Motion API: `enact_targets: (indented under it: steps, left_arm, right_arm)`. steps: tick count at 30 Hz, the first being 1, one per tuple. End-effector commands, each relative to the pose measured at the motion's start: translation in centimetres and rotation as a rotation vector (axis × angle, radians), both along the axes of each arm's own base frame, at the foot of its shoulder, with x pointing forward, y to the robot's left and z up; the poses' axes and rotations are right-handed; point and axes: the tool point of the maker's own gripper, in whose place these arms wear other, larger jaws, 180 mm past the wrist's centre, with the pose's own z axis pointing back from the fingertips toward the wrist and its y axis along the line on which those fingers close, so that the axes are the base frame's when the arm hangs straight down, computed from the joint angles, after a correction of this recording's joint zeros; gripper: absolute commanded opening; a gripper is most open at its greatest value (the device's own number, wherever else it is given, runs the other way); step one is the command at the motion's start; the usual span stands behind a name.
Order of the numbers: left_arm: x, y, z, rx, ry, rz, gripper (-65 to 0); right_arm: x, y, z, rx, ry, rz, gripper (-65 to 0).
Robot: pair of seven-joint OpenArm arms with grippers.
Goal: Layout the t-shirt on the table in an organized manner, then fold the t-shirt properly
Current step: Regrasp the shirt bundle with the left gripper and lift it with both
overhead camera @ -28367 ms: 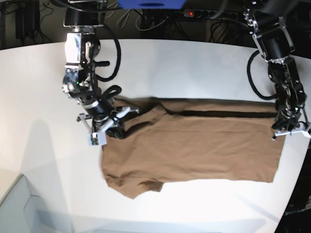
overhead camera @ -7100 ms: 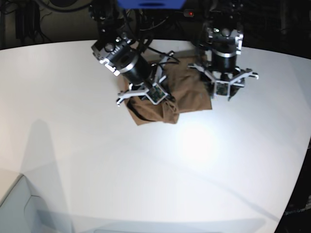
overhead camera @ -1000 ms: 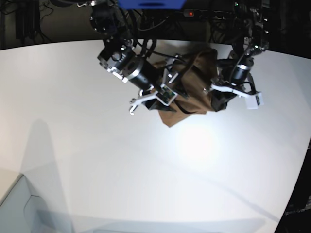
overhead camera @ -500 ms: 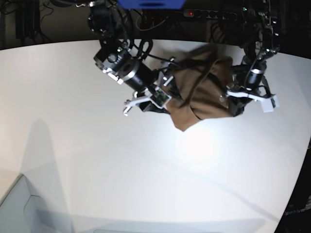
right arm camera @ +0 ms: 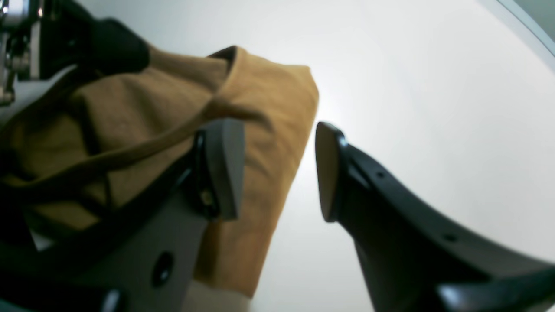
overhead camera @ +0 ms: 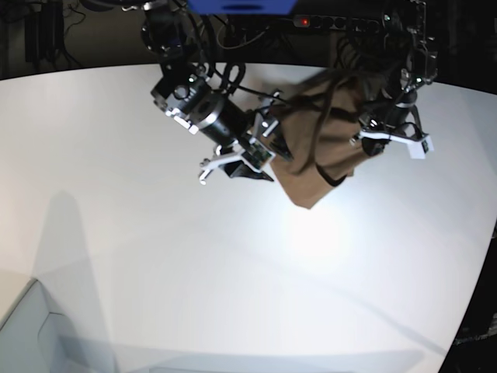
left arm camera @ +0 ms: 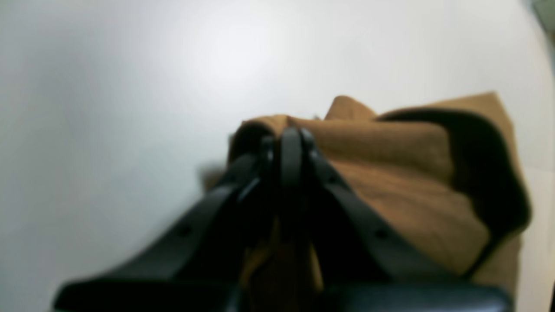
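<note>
The tan-brown t-shirt [overhead camera: 318, 148] is a bunched bundle hanging between my two grippers, above the far middle of the white table [overhead camera: 155, 272]. My left gripper [overhead camera: 374, 144] is shut on a fold of the shirt; in the left wrist view its closed fingertips [left arm camera: 289, 141] pinch the cloth [left arm camera: 390, 173]. My right gripper [overhead camera: 237, 165] is open at the shirt's left side. In the right wrist view its gap [right arm camera: 277, 169] is empty, and the shirt [right arm camera: 143, 112] drapes over and behind one finger [right arm camera: 223, 164]. The collar tag is hidden.
Cables and a power strip [overhead camera: 342, 23] lie in the dark behind the table's curved far edge. A blue object [overhead camera: 241, 6] sits at the top centre. The table's edge runs down the right side [overhead camera: 481, 256]. A pale grey corner [overhead camera: 31, 326] shows at lower left.
The shirt bundle has shifted right and its lower tip hangs further right. My left gripper moved left, then rose slightly with the cloth. My right gripper has moved right and up.
</note>
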Motion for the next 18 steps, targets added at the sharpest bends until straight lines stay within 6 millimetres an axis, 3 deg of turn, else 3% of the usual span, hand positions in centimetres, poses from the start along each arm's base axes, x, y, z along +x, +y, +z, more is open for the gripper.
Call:
enact_targets:
  steps: [1,6,10,14,18]
  left_arm:
    - [0.7,0.1,1.1,0.004,-0.04,0.0,-61.3]
    - [-0.3,-0.3,0.6,-0.007,-0.002,-0.018,-39.8]
    - [-0.3,-0.5,0.7,-0.017,0.0,-0.024,-22.8]
    - [-0.6,-1.4,2.7,-0.097,-0.046,-0.021,-15.2]
    - [-0.8,-1.8,4.5,-0.134,-0.085,-0.018,-13.5]
  right_arm:
    - [0.3,0.8,1.3,0.046,-0.028,0.01,-37.5]
    - [-0.1,0.9,-0.3,0.036,0.015,0.016,-37.5]
    - [-0.2,0.9,-0.5,0.035,0.02,0.016,-37.5]
    - [-0.1,0.9,-0.4,0.036,0.017,0.016,-37.5]
    - [-0.1,0.9,-0.3,0.036,0.015,0.016,-37.5]
